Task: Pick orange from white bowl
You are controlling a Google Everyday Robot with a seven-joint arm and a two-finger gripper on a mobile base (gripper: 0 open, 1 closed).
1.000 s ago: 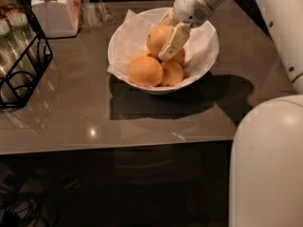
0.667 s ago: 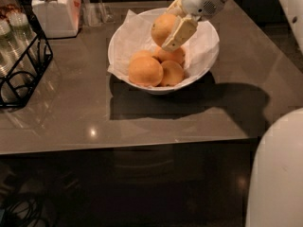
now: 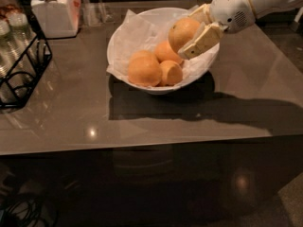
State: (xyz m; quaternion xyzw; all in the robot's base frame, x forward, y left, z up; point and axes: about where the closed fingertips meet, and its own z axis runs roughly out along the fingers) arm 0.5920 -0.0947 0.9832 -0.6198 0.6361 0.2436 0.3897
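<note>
The white bowl point(image 3: 142, 20), lined with crumpled white paper, stands at the back middle of the dark table. My gripper point(image 3: 193, 31) is shut on the orange point(image 3: 182, 33), a large dull yellowish-orange fruit, and holds it lifted above the bowl's right side. One finger point(image 3: 204, 40) shows in front of the orange; the other is behind it. Four oranges point(image 3: 170, 73) lie in the bowl.
A white lidded jar point(image 3: 53, 11) stands at the back left. A black wire rack point(image 3: 21, 67) with bottles sits at the left edge. The table's front edge point(image 3: 142, 145) runs across the middle of the view.
My gripper has lifted the orange up out of the pile and moved it up and right. The arm has drawn back toward the upper right.
</note>
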